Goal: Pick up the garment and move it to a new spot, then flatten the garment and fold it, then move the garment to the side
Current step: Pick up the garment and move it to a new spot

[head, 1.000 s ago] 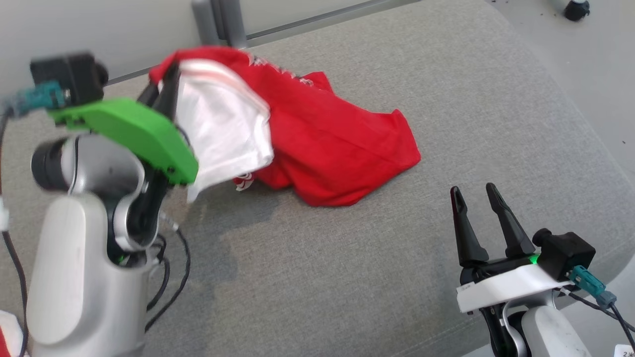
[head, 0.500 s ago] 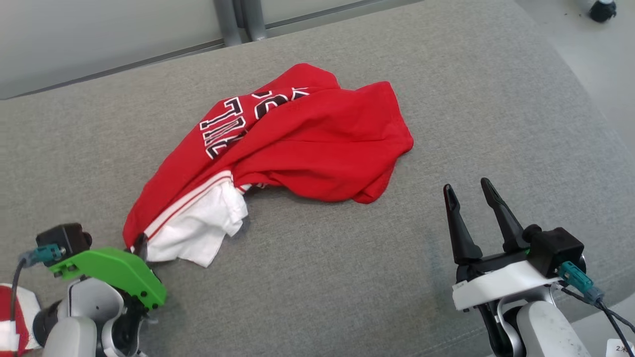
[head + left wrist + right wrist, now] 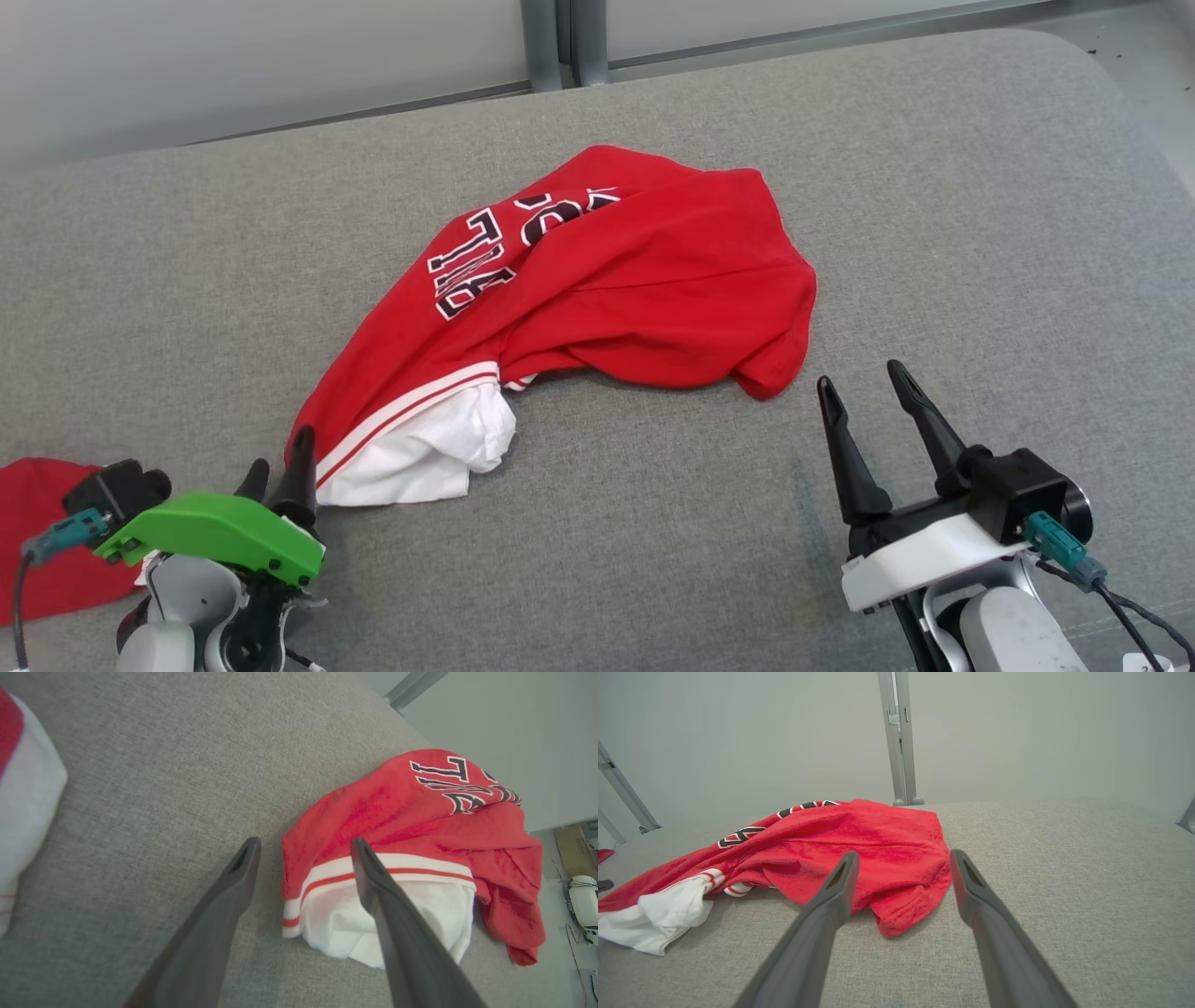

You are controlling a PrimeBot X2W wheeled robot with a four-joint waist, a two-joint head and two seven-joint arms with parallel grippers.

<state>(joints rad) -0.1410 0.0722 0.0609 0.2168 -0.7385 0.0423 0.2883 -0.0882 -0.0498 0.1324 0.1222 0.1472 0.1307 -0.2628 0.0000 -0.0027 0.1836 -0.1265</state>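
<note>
The garment (image 3: 635,289), red with black-and-white lettering and a white striped part, lies crumpled in the middle of the grey cushion (image 3: 934,233). My left gripper (image 3: 278,457) stands open at the front left, its fingertips right beside the garment's striped front-left corner. In the left wrist view the garment (image 3: 420,816) has that corner lying between and under the spread fingers of the left gripper (image 3: 304,843), with nothing pinched. My right gripper (image 3: 861,375) is open at the front right, a short way in front of the garment's right fold. In the right wrist view the garment (image 3: 859,844) lies just beyond the right gripper (image 3: 903,855).
Another red and white cloth (image 3: 47,523) lies at the cushion's front-left edge, also seen as a cloth (image 3: 23,788) in the left wrist view. A metal post (image 3: 560,42) stands behind the cushion against a pale wall. Bare floor (image 3: 1158,56) lies past the far right corner.
The left arm came down from holding the garment up to the front left, laying it out on the cushion. Its jaws then opened and let go of the corner. The head camera shifted.
</note>
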